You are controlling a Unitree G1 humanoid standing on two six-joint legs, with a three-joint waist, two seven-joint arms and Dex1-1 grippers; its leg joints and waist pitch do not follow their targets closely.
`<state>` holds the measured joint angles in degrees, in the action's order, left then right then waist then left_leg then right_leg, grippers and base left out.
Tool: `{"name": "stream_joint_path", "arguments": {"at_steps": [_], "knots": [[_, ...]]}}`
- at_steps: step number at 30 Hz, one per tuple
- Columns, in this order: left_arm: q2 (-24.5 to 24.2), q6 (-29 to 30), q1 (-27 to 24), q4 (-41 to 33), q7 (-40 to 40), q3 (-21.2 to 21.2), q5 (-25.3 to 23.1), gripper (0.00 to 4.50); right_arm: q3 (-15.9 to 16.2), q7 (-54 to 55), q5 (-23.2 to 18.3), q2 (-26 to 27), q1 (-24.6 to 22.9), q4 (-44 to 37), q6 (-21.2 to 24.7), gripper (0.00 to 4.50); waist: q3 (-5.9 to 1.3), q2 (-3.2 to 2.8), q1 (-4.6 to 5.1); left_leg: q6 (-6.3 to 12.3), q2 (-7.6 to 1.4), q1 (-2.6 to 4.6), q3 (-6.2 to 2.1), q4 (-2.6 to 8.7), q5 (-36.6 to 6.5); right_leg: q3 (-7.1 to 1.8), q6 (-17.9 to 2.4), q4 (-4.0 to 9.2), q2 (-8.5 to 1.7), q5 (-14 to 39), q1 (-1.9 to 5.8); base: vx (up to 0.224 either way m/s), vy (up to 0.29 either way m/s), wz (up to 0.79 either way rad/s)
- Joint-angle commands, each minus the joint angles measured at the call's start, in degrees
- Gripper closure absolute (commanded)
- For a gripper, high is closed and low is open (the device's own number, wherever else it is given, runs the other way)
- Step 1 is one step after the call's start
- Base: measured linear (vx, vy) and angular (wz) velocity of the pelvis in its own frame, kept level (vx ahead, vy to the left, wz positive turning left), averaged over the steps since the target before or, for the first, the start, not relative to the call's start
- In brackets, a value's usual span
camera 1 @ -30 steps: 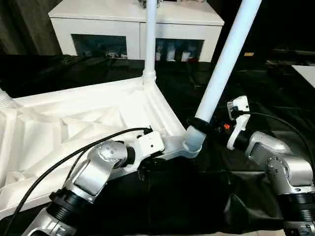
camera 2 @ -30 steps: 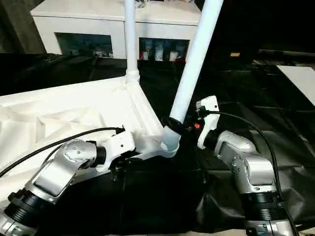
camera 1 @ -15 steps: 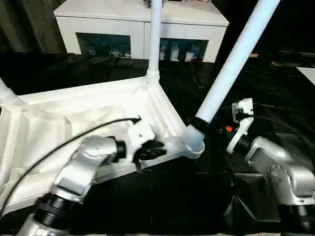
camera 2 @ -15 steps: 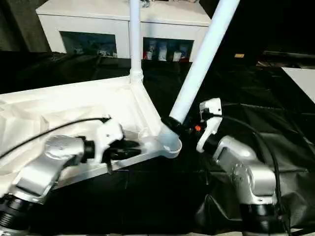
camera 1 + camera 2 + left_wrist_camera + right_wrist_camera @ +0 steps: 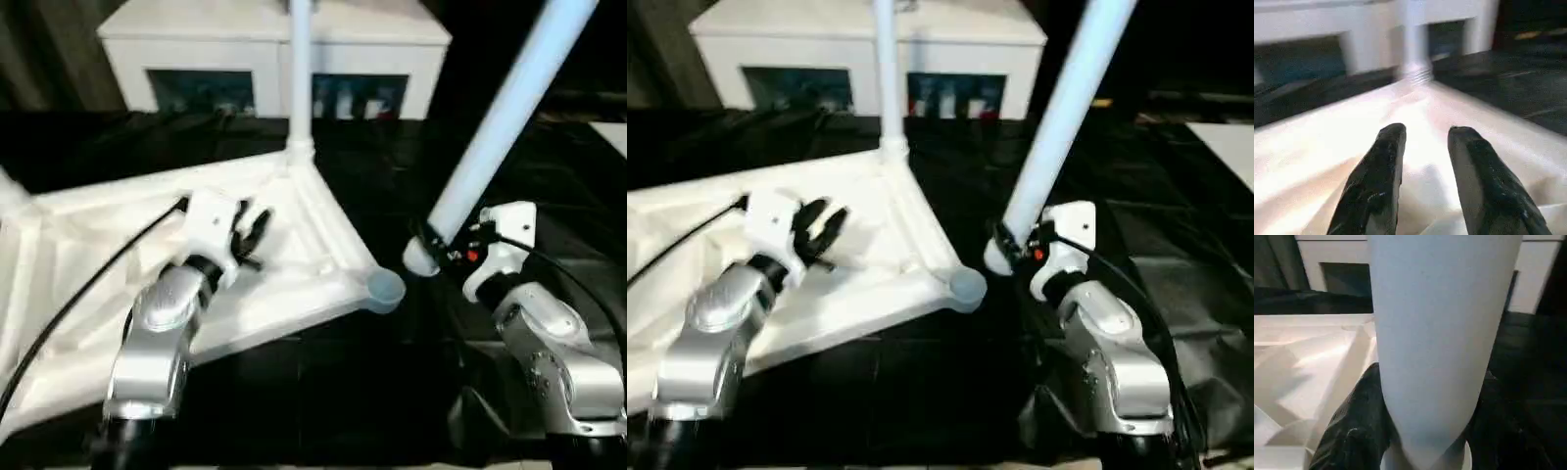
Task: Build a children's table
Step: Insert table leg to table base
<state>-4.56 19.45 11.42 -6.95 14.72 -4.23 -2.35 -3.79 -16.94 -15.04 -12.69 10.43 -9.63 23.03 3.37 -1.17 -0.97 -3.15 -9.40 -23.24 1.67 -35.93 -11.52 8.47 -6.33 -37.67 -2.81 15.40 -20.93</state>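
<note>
The children's table lies upside down, its white ribbed top (image 5: 118, 264) on black cloth. One white leg (image 5: 299, 78) stands upright in the far corner. My right gripper (image 5: 431, 243) is shut on a second leg (image 5: 505, 122) near its lower end. That leg tilts, with its foot just right of the near corner socket (image 5: 385, 287) and apart from it. In the right wrist view, black fingers (image 5: 1359, 431) flank the leg (image 5: 1440, 333). My left gripper (image 5: 250, 227) hovers open over the underside, with nothing between its fingers (image 5: 1378, 181).
A white cabinet (image 5: 274, 49) with glass-fronted doors stands behind the table. Black cloth (image 5: 343, 392) covers the floor in front and to the right. A flat white board (image 5: 1227, 147) lies at the far right edge.
My left gripper came off the tabletop's near rim, opened and moved back over the underside. The leg in my right gripper shifted right, out of the near corner socket.
</note>
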Motion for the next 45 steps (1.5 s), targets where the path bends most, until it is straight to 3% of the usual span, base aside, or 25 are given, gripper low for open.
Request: {"name": "stream_joint_path", "arguments": {"at_steps": [1,3,4,5,6,7,9,10,11,12,13,14,15,18,20,21,23,26,28,31,33,34,35,38,45], "knots": [[2.08,-1.01,0.70,-1.77,-3.64,0.23,-0.84,2.76,0.27,1.16,1.04,0.24,0.93,-0.22,-1.83,2.64,-3.65,-1.53,0.81,24.06,-7.72,4.33,-9.63,8.15,-1.67,-2.67,-11.08,-2.99,-0.47,9.49,-1.30,0.003,-0.146,0.66],[2.57,-1.08,1.14,-1.79,-4.57,0.55,-0.83,2.76,1.07,1.10,1.72,0.42,1.22,0.61,-2.58,2.64,-3.21,0.09,0.30,21.05,-4.23,2.14,-9.93,9.11,-6.89,-5.12,-15.11,-1.35,-1.75,8.49,-0.24,-0.001,-0.214,0.74],[2.24,-1.33,1.30,-1.88,-5.00,1.16,-1.50,2.76,1.23,1.33,1.73,0.71,1.22,0.87,-2.71,2.64,-2.96,1.46,-0.44,16.70,0.40,-0.09,-7.99,6.39,-9.87,-5.95,-21.58,3.56,-3.39,10.26,1.89,-0.029,-0.243,0.65],[1.99,-1.47,1.38,-1.96,-5.21,1.58,-1.96,2.76,1.22,1.52,1.64,0.91,1.19,0.96,-2.70,2.64,-3.99,3.57,-2.64,9.87,5.11,-3.09,1.62,-8.49,-9.26,-4.70,-24.50,10.78,-8.36,16.68,4.73,-0.039,-0.240,0.56],[2.45,-0.77,1.27,-2.25,-5.70,1.50,-1.55,2.76,1.35,1.42,1.41,1.14,0.92,0.94,-2.55,2.64,-3.72,2.59,-3.09,7.72,4.56,-0.90,4.79,-10.49,-10.59,-7.39,-23.45,11.02,-6.01,16.51,2.70,-0.039,-0.240,0.56],[2.90,-0.53,1.10,-2.68,-5.66,1.47,-0.79,2.76,1.95,1.31,2.04,1.01,0.55,0.88,-2.59,2.64,-2.38,3.77,-3.57,7.56,3.98,-3.46,5.97,-11.21,-10.18,-7.60,-17.19,9.45,-6.15,12.06,4.27,-0.016,-0.223,0.23],[2.79,-0.94,0.96,-3.30,-4.17,1.68,0.41,2.76,2.56,1.27,3.02,0.71,0.29,0.86,-2.90,2.64,-3.21,2.95,-4.91,9.13,2.60,-1.59,5.78,-5.20,-8.47,-7.69,-4.31,9.67,-6.49,7.16,5.83,-0.005,-0.194,0.06],[2.65,-1.33,0.91,-3.69,-3.03,1.91,1.13,2.76,2.78,1.27,3.63,0.63,0.18,0.94,-3.21,2.64,-4.12,0.73,-5.75,11.58,-0.81,0.43,4.29,-0.36,-3.45,-6.54,6.89,9.65,-5.81,0.73,5.88,-0.008,-0.177,0.23],[2.81,-1.28,1.14,-3.51,-3.23,1.63,1.33,2.76,2.66,1.19,3.60,0.66,0.10,0.89,-3.33,2.64,-5.68,-0.24,-4.95,19.62,-13.31,5.87,-2.34,2.17,6.34,-5.04,14.86,3.23,-6.08,-6.25,1.46,-0.002,-0.171,0.16],[3.07,-1.13,1.46,-3.04,-4.23,1.20,1.20,2.76,2.50,1.11,3.40,0.66,0.03,0.84,-3.47,2.64,-6.08,0.48,-3.39,25.57,-18.16,8.48,-4.93,2.65,13.83,-7.18,15.44,-1.36,-9.03,-7.05,-2.21,-0.002,-0.171,0.16],[3.24,-0.80,1.68,-2.82,-4.33,0.90,1.70,2.76,2.43,1.03,3.33,0.61,0.03,0.82,-3.62,2.64,-5.97,1.69,-2.25,25.97,-15.84,11.03,-4.56,-0.57,28.64,-13.49,10.18,-3.19,-12.95,-10.52,-8.09,-0.004,-0.079,0.11],[3.20,-0.48,1.88,-2.62,-4.58,0.70,1.78,2.76,2.28,0.81,2.90,0.68,0.10,0.70,-3.51,2.64,-4.16,4.02,-3.39,16.09,-4.06,3.60,1.78,-2.61,22.06,-14.86,10.89,1.89,-11.04,-18.81,-3.94,-0.098,0.088,0.16],[3.27,-0.51,2.07,-2.29,-4.21,0.33,2.88,2.76,2.43,0.47,2.55,0.57,0.23,0.52,-3.46,2.64,-4.47,3.98,-3.89,14.55,0.15,1.10,3.68,-2.58,16.02,-13.92,10.30,2.31,-8.27,-21.13,-0.53,-0.098,0.088,0.16],[3.10,-0.47,1.97,-2.14,-3.95,0.37,3.22,2.76,2.66,-0.29,1.52,0.80,0.26,0.39,-2.88,2.64,-2.74,2.97,-4.04,2.07,-1.54,2.55,4.20,3.29,-12.44,-10.66,5.14,5.65,-6.15,20.58,1.44,-0.125,-0.012,-0.02],[3.03,-0.38,1.85,-2.15,-4.12,0.41,3.24,2.76,2.26,-0.50,0.41,1.44,0.22,0.26,-2.21,2.64,-1.66,2.63,-2.74,-0.56,-1.18,5.88,5.08,4.58,-25.41,-9.25,5.16,8.97,-4.62,41.84,0.40,-0.071,-0.065,-0.06],[2.74,-0.48,1.66,-2.16,-4.25,0.53,2.95,2.76,2.32,-0.65,0.29,1.59,0.25,0.22,-2.06,2.64,-1.57,1.83,-1.86,-2.00,-1.74,10.36,6.62,3.52,-29.29,-9.74,4.83,10.52,-1.97,43.53,-2.58,-0.091,-0.049,-0.06],[2.10,-0.61,0.82,-2.33,-4.00,0.70,2.91,2.76,3.62,-1.35,1.80,1.26,0.28,0.48,-2.97,2.64,-0.90,1.87,-0.03,0.47,-2.50,8.75,4.87,6.11,-38.66,-3.60,5.07,11.03,-2.70,38.04,1.73,-0.022,0.013,-0.21],[1.92,-0.52,0.46,-2.57,-4.08,0.73,2.92,2.76,4.47,-1.88,2.38,0.85,0.19,0.66,-3.19,2.64,-1.05,0.18,1.12,0.03,-5.34,7.12,3.45,9.93,-45.95,-3.16,3.46,6.47,-3.74,21.65,4.95,0.011,0.023,-0.16],[1.62,-0.62,0.27,-2.71,-4.04,0.92,3.01,2.76,4.74,-2.28,2.11,0.76,0.08,0.80,-3.03,2.64,-1.33,1.72,1.54,0.16,-2.92,8.46,5.06,7.47,-40.29,-4.35,0.49,9.86,-5.35,27.34,3.71,0.038,0.004,-0.14],[0.64,-1.43,-0.32,-3.03,-3.49,1.17,3.00,2.76,5.14,-3.25,1.95,0.43,0.14,1.14,-3.33,2.64,-2.53,3.19,-1.10,5.43,-0.43,3.05,6.34,3.97,-11.50,-8.70,0.15,11.60,-7.77,36.91,8.26,0.095,0.008,-0.08],[-0.48,-1.59,-0.59,-2.98,-3.36,1.55,2.04,2.76,5.27,-3.80,1.96,0.30,0.24,1.30,-3.72,2.64,-3.65,2.32,-1.32,7.19,-1.26,3.47,5.66,5.17,1.02,-7.36,-3.62,8.06,-4.92,13.42,6.33,0.128,-0.014,0.07],[-0.96,-1.66,-0.66,-2.81,-3.15,1.57,1.82,2.76,5.28,-3.97,1.92,0.30,0.27,1.37,-3.86,2.64,-4.78,2.15,-0.41,8.74,-2.16,6.43,5.04,4.46,7.97,-6.70,-6.75,5.19,-3.73,-3.68,3.53,0.165,-0.015,0.15],[-1.64,-2.08,-0.71,-2.54,-2.99,1.59,1.42,2.76,5.30,-4.06,1.87,0.29,0.29,1.41,-3.95,2.64,-6.04,2.51,-0.20,11.19,-1.58,6.03,4.09,2.89,24.62,-7.12,-8.44,2.18,-3.01,-23.90,3.67,0.179,-0.008,0.15],[-2.87,-2.36,-0.83,-2.28,-0.96,1.03,2.79,2.76,5.21,-4.48,1.75,0.44,0.28,1.46,-4.20,2.64,-6.45,2.89,-1.76,11.62,0.18,7.82,4.32,-0.10,50.77,-8.86,-6.24,0.29,-0.63,-45.83,0.68,0.146,0.005,0.18],[-10.51,2.26,-2.38,-2.85,13.92,3.65,10.20,2.44,4.70,-4.88,0.93,0.65,0.07,0.92,-4.36,2.64,-3.79,2.80,-3.01,2.37,-1.95,3.74,5.71,3.88,5.63,-10.19,-7.02,3.37,-3.42,-15.83,2.10,-0.004,-0.010,0.03]]}}
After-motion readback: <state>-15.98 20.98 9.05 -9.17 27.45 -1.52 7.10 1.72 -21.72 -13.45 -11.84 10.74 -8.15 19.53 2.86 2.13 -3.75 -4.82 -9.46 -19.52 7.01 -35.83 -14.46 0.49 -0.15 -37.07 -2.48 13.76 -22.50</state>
